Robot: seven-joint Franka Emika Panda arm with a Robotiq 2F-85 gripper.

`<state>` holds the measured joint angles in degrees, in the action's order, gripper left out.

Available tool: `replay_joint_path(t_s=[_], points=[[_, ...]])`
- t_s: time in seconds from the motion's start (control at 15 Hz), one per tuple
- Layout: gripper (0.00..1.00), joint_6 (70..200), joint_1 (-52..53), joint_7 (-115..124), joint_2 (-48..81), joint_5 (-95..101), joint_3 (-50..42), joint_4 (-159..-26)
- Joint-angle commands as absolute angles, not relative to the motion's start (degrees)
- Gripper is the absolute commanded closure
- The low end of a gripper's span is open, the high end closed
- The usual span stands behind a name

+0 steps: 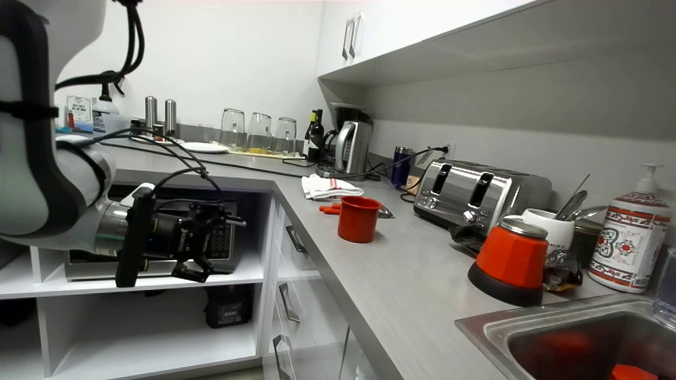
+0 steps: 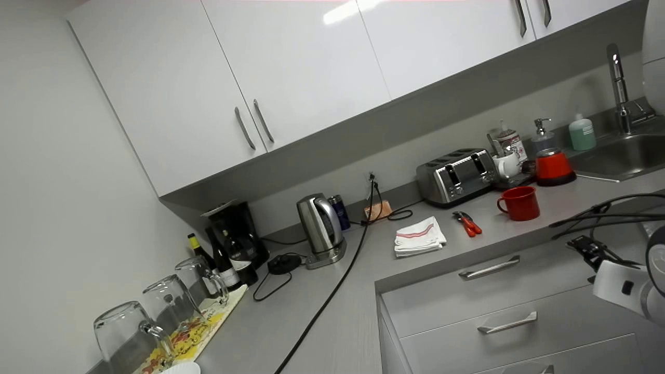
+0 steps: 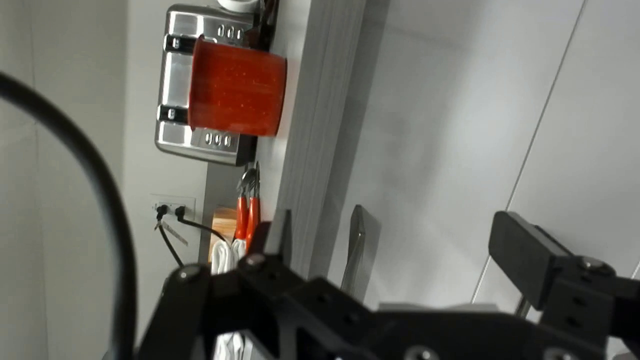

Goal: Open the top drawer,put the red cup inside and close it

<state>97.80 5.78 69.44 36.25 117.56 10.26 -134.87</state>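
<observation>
At the left, the Panda arm (image 1: 79, 232) bends low, its wrist (image 1: 112, 229) almost level and lower than the counter (image 1: 401, 285), turned toward the drawers (image 1: 317, 301); the jaws are spread wide and hold nothing. On the counter behind the arm stands a small printed card (image 1: 80, 112), its wording too small to read. In the shelving (image 1: 137, 338) behind the jaws sit a microwave (image 1: 95, 271) and, one level down, a black bag (image 1: 231, 314) marked "2006". Next comes the top drawer (image 1: 290, 258), closed; its bar handle (image 1: 296, 239) is apart from the jaws, though in the wrist view it shows between them. The red mug (image 1: 358, 219) stands upright on the counter, near the edge above the drawers and near a red-handled tool (image 1: 330, 209). Further right, a white mug (image 1: 555, 232) holding spoons (image 1: 572, 203) carries dark lettering, partly covered. At the far right, a tall pump bottle (image 1: 631, 237) wears an ornate red, black and white label; its print is too small to make out.
</observation>
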Motion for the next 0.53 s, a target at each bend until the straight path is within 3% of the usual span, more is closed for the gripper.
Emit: replay_joint_path(t_s=[0.0,0.47], points=[[0.00,91.5,8.3,70.5,42.8,119.0,10.9,-129.4],[0.00,88.0,8.2,70.8,50.0,118.5,10.3,-119.4]])
